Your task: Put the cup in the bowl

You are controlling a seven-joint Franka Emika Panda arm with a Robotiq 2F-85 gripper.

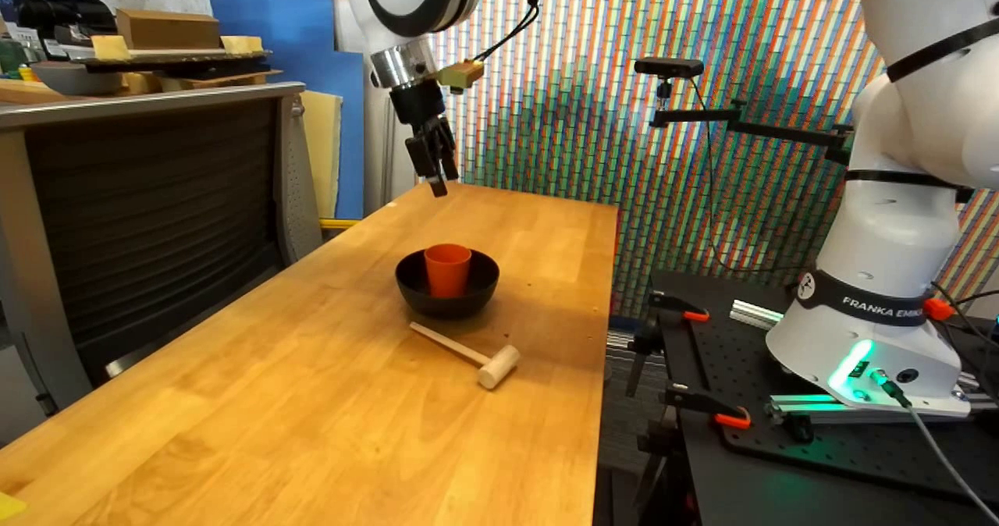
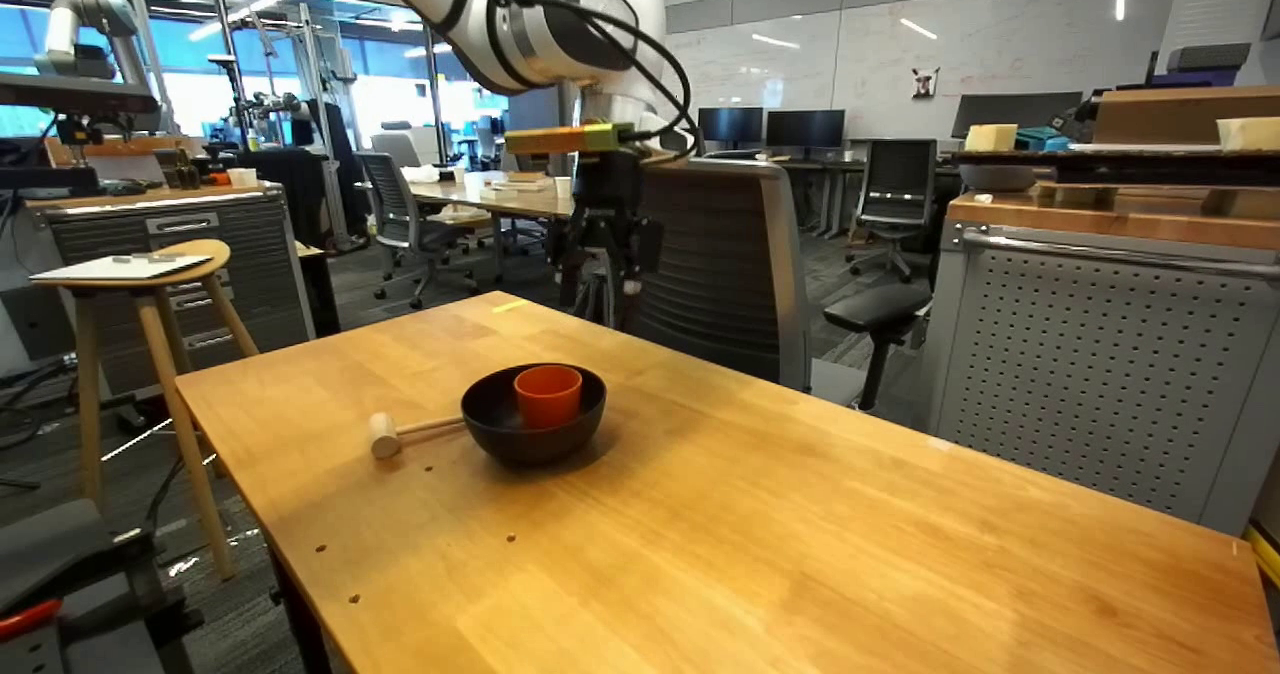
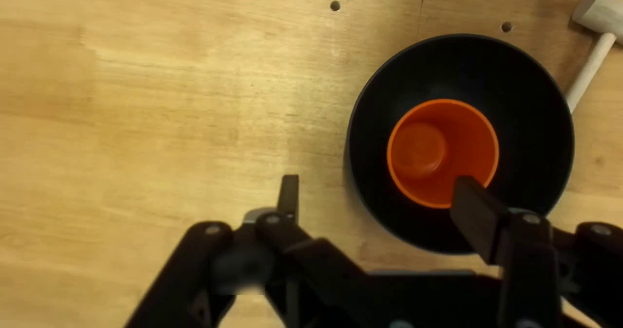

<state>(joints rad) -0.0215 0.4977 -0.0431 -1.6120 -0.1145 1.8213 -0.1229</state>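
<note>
The red-orange cup (image 1: 447, 272) stands upright inside the black bowl (image 1: 414, 296) on the wooden table. In an exterior view the cup (image 2: 549, 399) also shows inside the bowl (image 2: 520, 444). In the wrist view I look down into the cup (image 3: 428, 148), which sits off-centre in the bowl (image 3: 530, 118). My gripper (image 3: 378, 178) is open, its two fingers wide apart with nothing between them. In that view the right finger covers a little of the cup's rim. In both exterior views the gripper (image 1: 445, 184), also here (image 2: 600, 289), hangs well above the table, apart from cup and bowl.
A light wooden mallet (image 1: 499, 366) lies beside the bowl, its handle end close to it; it also shows in the wrist view (image 3: 601, 14). A dark chair (image 2: 715, 254) stands along the table's (image 1: 351, 417) edge. A grey cabinet (image 2: 1110, 354) is nearby.
</note>
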